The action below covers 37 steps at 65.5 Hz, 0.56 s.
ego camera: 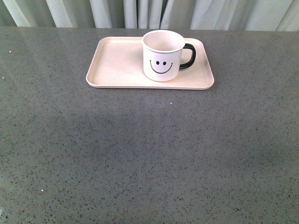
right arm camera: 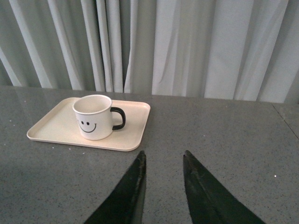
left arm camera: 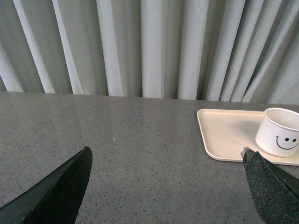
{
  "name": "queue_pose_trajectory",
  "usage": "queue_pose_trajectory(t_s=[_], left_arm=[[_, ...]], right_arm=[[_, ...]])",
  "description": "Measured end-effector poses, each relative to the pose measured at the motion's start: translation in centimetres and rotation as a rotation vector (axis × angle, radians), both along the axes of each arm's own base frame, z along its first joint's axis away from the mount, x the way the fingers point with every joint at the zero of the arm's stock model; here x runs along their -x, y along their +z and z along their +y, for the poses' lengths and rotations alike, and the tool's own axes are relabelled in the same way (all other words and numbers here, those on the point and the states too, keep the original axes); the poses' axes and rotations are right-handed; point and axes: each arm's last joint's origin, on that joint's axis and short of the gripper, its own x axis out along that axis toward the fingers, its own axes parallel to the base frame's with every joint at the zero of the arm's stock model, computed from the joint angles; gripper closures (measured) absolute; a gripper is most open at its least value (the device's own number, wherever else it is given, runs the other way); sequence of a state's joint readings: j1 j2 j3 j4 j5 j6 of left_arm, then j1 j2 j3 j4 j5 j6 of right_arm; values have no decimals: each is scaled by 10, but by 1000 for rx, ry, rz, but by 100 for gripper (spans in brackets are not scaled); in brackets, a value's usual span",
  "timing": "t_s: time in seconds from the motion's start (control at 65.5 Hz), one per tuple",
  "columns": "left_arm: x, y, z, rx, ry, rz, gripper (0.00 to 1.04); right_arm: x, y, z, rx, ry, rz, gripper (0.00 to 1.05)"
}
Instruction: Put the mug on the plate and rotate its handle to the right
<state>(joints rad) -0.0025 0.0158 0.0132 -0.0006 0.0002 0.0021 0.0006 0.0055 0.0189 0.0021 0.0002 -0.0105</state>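
Black tapered gripper fingers, seen only from the wrist cameras.

Left gripper [left arm camera: 166,161]: two dark wedge-shaped fingers [left arm camera: 60,189], broad toward the camera and narrowing to blunt, rounded tips; matte black with a faintly greenish cast on one, a finely speckled, grainy texture on the other, like rubber or coarse padding. Right gripper [right arm camera: 163,156]: two slim black fingers [right arm camera: 128,191], long and blade-like, tapering to narrow points, smooth with a slight sheen along the inner edges. No cables, screws, labels or markings visible on either pair. Nothing of the arms, wrists or body in the front view.
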Motion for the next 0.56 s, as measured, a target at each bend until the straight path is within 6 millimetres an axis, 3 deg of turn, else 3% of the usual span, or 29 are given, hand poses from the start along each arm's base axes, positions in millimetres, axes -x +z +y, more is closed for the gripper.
queue_pose_trajectory(t_s=[0.137,0.321,0.565], left_arm=[[0,0,0,0,0,0,9],[0,0,0,0,0,0,9],[0,0,0,0,0,0,9]], right_arm=[[0,0,0,0,0,0,52],[0,0,0,0,0,1,9],[0,0,0,0,0,0,9]])
